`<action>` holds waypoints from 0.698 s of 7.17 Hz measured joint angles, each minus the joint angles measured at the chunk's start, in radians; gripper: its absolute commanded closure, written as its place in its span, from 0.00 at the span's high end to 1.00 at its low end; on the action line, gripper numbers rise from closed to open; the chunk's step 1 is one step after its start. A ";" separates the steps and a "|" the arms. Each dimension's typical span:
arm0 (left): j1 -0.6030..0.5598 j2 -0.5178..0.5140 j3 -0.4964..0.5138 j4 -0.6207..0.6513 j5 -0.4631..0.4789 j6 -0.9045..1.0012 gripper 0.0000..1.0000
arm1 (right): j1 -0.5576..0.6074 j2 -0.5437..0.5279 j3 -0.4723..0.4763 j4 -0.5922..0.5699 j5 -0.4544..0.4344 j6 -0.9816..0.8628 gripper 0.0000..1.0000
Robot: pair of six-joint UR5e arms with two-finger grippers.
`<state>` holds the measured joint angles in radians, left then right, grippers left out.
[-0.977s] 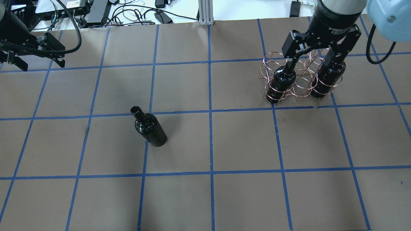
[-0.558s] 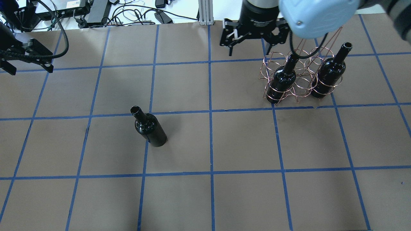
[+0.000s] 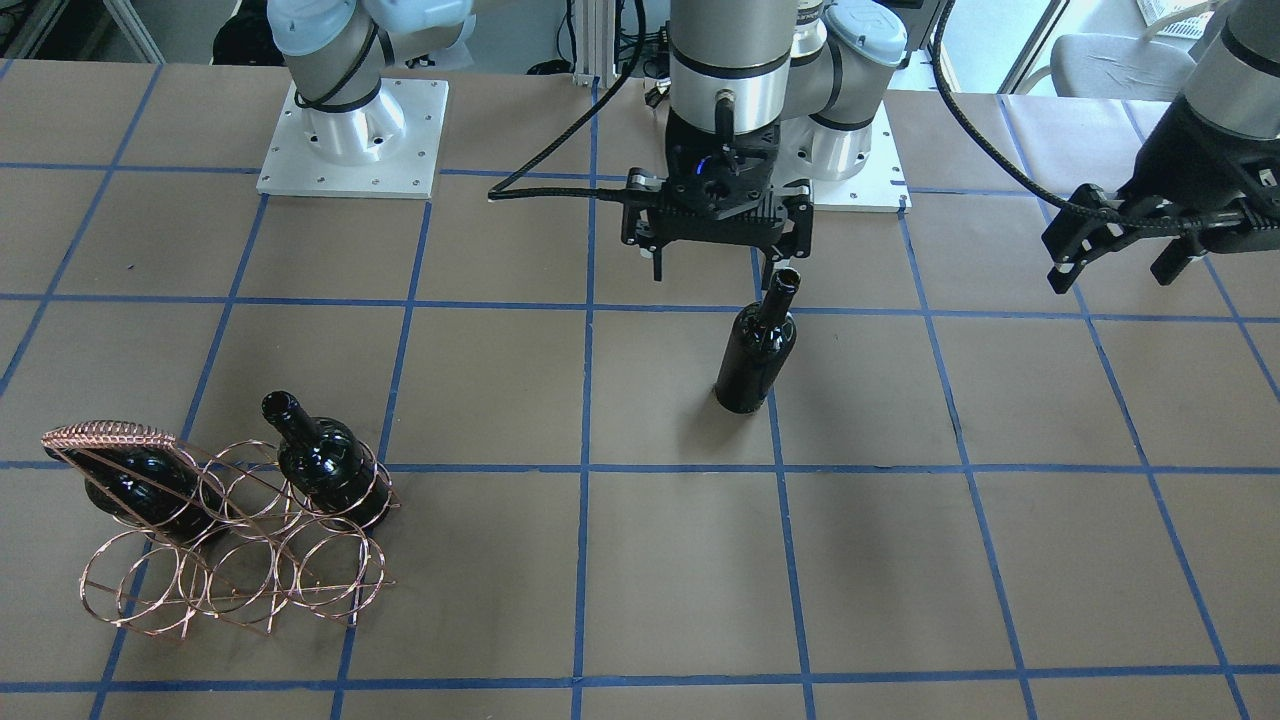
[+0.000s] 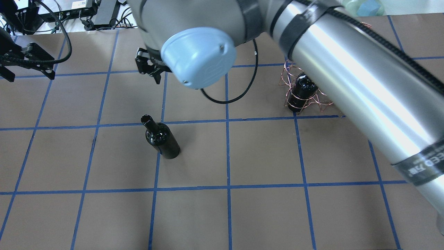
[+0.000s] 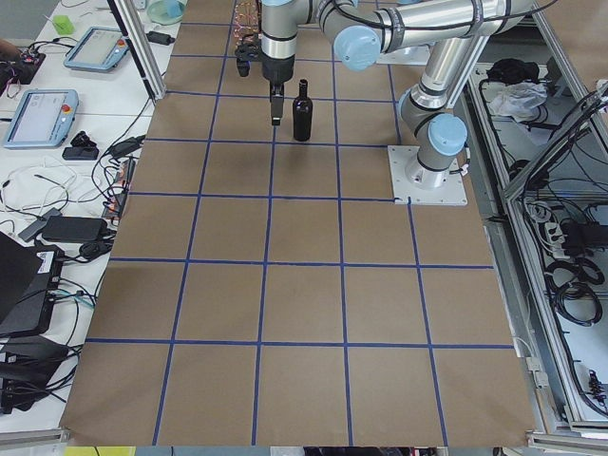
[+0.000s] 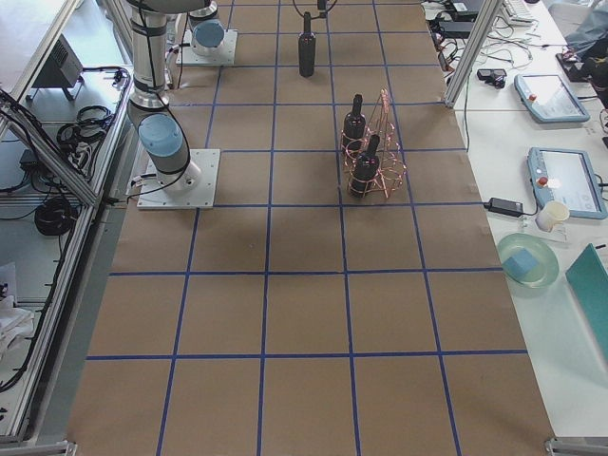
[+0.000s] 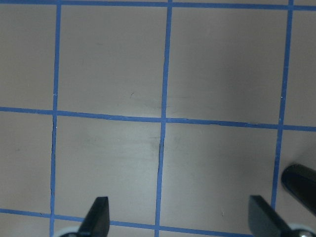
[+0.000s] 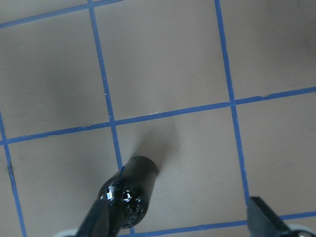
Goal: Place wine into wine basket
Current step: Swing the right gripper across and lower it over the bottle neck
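A loose wine bottle (image 3: 757,345) stands upright on the brown table, left of the middle in the overhead view (image 4: 161,139). My right gripper (image 3: 715,262) has reached across and hangs open above it, on the far side of its neck. In the right wrist view the bottle's mouth (image 8: 128,190) lies beside one finger (image 8: 101,217), not between the two. The copper wine basket (image 3: 230,560) holds two more bottles (image 3: 320,460) (image 3: 140,490). In the overhead view my right arm hides most of the basket (image 4: 312,100). My left gripper (image 4: 29,74) is open and empty at the table's far left.
Blue tape lines grid the brown table (image 4: 263,215). My right arm (image 4: 347,76) spans the table diagonally from right to upper left. Cables and boxes (image 4: 86,10) lie beyond the far edge. The arm bases (image 3: 350,140) stand at the robot's side.
My right arm has swung from over the basket leftward across the table to the loose bottle, gripper still open. The left gripper has shifted slightly left. The bottles have not moved.
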<state>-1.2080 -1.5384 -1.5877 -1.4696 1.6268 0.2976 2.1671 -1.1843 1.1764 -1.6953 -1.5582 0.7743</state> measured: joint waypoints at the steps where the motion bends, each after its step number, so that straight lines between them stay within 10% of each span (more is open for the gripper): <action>1: 0.001 0.000 0.000 0.000 0.000 0.001 1.00 | 0.049 0.032 -0.022 -0.008 -0.004 0.073 1.00; 5: 0.001 0.000 -0.001 -0.001 -0.005 0.001 1.00 | 0.119 0.116 -0.044 -0.031 -0.011 0.126 1.00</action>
<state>-1.2071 -1.5386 -1.5890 -1.4706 1.6222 0.2991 2.2857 -1.0686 1.1327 -1.7265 -1.5688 0.9003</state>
